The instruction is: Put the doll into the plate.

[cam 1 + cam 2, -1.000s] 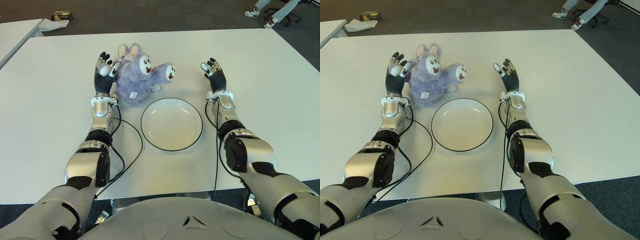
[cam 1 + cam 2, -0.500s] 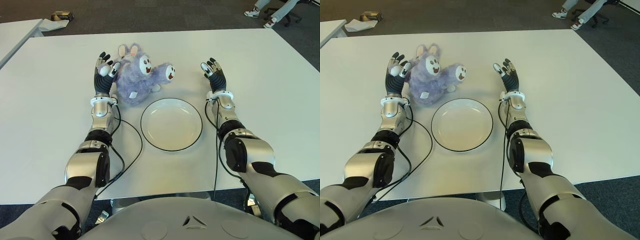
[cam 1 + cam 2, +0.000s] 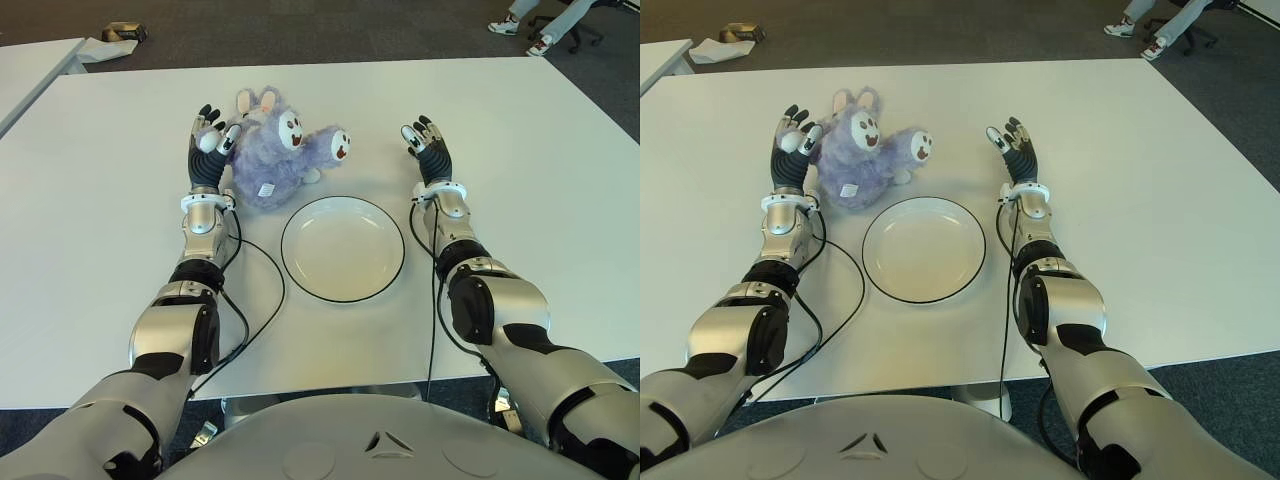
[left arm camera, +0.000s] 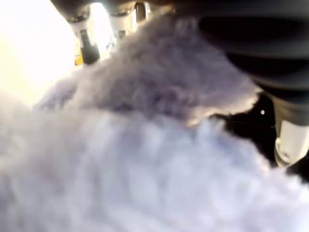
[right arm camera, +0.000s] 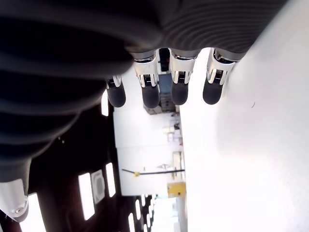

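Wide white table (image 3: 560, 200), dark carpet (image 3: 350, 30) beyond. Fluffy purple plush doll (image 3: 270, 160) lying crosswise behind round white plate (image 3: 343, 249), faces toward the right. Left hand (image 3: 207, 140) against fur, fingers spread; right hand (image 3: 427, 145) spread, empty.

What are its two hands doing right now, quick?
Left hand: fingers spread, pressed against the purple doll, not gripping.
Right hand: open, empty, right of the doll.

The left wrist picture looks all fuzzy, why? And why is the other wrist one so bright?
Left wrist view: the purple doll fills it, so close it is out of focus. Right wrist view: the white table glares to blank white beside the open right hand.
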Controlling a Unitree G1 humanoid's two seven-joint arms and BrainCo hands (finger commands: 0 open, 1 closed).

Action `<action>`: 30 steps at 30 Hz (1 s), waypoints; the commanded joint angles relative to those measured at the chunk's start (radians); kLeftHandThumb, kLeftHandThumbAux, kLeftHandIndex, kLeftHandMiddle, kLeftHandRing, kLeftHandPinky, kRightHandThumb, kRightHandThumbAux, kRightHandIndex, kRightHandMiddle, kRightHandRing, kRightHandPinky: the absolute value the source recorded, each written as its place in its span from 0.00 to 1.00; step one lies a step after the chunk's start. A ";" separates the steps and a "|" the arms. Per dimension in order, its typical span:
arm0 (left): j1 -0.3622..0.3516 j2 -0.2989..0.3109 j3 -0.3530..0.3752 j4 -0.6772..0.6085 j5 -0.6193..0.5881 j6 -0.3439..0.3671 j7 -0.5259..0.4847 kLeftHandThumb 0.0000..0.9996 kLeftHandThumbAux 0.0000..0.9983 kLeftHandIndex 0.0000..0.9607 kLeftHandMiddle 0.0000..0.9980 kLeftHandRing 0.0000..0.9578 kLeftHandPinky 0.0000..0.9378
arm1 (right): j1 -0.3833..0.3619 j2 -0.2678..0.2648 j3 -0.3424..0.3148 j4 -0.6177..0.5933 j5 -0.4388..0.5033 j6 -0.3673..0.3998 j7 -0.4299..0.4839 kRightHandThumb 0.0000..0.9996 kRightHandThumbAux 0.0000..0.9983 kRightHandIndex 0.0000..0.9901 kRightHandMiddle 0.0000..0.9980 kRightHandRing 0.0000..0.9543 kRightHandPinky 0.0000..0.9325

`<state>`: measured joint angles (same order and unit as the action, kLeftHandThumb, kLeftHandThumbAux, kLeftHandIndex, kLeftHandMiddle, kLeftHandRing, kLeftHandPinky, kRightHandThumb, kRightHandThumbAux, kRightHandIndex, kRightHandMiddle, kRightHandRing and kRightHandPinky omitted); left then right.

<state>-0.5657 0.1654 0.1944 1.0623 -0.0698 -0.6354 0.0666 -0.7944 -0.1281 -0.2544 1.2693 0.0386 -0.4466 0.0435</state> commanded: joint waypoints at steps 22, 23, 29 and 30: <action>0.092 -0.021 -0.001 0.057 0.007 0.005 -0.018 0.00 0.49 0.00 0.12 0.14 0.15 | 0.079 0.023 -0.003 0.050 0.001 0.052 -0.003 0.07 0.54 0.02 0.03 0.03 0.05; 0.093 -0.021 -0.001 0.057 0.008 0.004 -0.016 0.00 0.49 0.00 0.12 0.14 0.15 | 0.079 0.022 -0.002 0.050 0.000 0.051 -0.003 0.07 0.54 0.02 0.03 0.03 0.05; 0.094 -0.022 -0.004 0.057 0.013 0.000 -0.010 0.00 0.49 0.00 0.13 0.14 0.15 | 0.080 0.021 0.001 0.050 -0.003 0.049 -0.005 0.08 0.54 0.02 0.04 0.03 0.05; 0.094 -0.022 -0.004 0.057 0.013 0.000 -0.009 0.00 0.49 0.00 0.13 0.14 0.15 | 0.080 0.021 0.002 0.050 -0.003 0.049 -0.005 0.07 0.54 0.02 0.04 0.03 0.06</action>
<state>-0.5660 0.1645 0.1955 1.0631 -0.0698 -0.6357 0.0594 -0.7943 -0.1284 -0.2542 1.2693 0.0381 -0.4465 0.0431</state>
